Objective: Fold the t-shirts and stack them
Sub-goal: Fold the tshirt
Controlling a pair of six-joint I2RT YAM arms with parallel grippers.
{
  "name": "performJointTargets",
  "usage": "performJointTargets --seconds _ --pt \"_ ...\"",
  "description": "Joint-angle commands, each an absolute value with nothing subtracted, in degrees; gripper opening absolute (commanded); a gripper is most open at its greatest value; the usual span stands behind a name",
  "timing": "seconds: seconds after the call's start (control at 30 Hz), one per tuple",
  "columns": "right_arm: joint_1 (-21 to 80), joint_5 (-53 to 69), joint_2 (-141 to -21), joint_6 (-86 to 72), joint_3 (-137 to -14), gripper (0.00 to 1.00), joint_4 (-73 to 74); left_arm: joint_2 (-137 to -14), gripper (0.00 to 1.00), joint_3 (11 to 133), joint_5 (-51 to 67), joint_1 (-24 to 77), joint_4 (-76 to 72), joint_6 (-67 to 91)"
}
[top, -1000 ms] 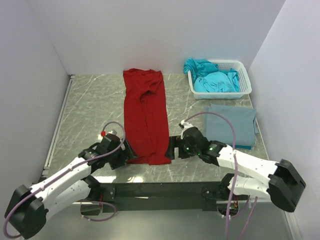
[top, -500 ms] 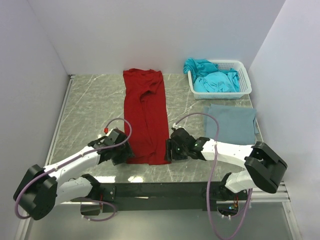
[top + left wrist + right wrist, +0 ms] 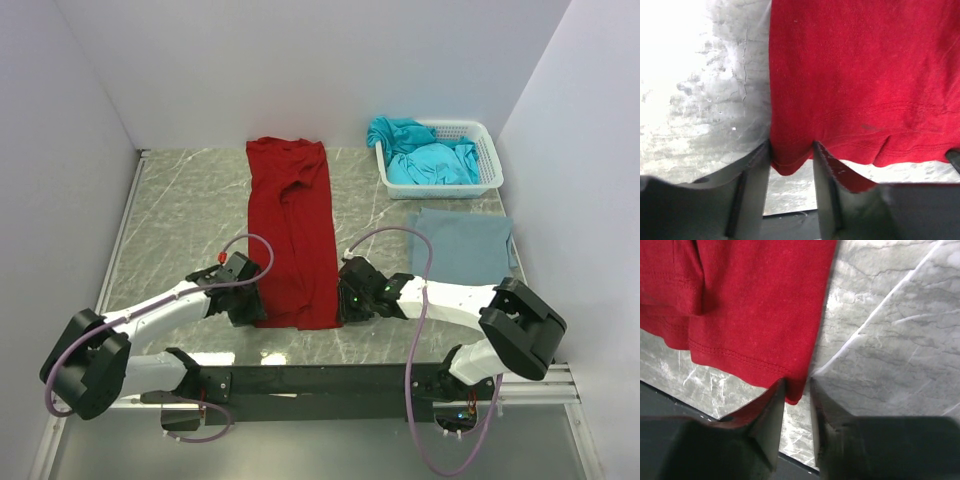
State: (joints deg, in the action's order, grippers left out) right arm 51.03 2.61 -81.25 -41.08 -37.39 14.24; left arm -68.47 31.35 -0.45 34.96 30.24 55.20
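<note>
Dark red t-shirt [image 3: 292,230] lay flat. Left gripper [image 3: 790,152], part-open, straddled its near-left hem corner. Right gripper [image 3: 798,387], narrower, straddled the near-right corner; pinch unclear.

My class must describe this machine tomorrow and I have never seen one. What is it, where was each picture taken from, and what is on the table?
Two robot arms, each ending in a two-finger gripper, stand at the near edge of the table. The wide picture looks down from above; the close-ups come from wrist cameras. A dark red t-shirt lies flat. The left gripper and right gripper each straddle a near hem corner; whether they pinch it is unclear. A folded grey-blue t-shirt lies to the right, beyond it a white basket of turquoise t-shirts.
</note>
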Motion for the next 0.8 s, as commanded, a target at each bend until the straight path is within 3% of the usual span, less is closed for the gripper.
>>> performJointTargets --seconds 0.0,0.13,0.23,0.27,0.43,0.77 --pt "51.4 4.2 -82.0 -41.1 -38.8 0.3 13.9 -70.5 0.41 31.7 0.3 35.2 32.0 53.3" --pt "51.5 4.8 -81.6 -41.5 -37.8 0.19 14.0 -69.5 0.28 30.9 0.3 35.2 32.8 54.5" --pt "51.6 6.1 -81.1 -41.7 -37.0 0.12 13.3 -68.9 0.13 29.9 0.2 35.2 33.4 55.9" --pt "51.7 6.8 -80.9 -41.6 -36.7 0.1 12.8 -68.4 0.01 28.8 0.8 35.2 32.6 56.8" --pt "53.0 9.1 -80.1 -41.5 -35.5 0.0 12.6 -65.4 0.0 25.3 2.5 35.2 32.3 60.2" --pt "56.5 11.7 -68.5 -45.7 -28.6 0.0 16.2 -48.6 0.01 19.0 9.9 41.2 39.4 73.6"
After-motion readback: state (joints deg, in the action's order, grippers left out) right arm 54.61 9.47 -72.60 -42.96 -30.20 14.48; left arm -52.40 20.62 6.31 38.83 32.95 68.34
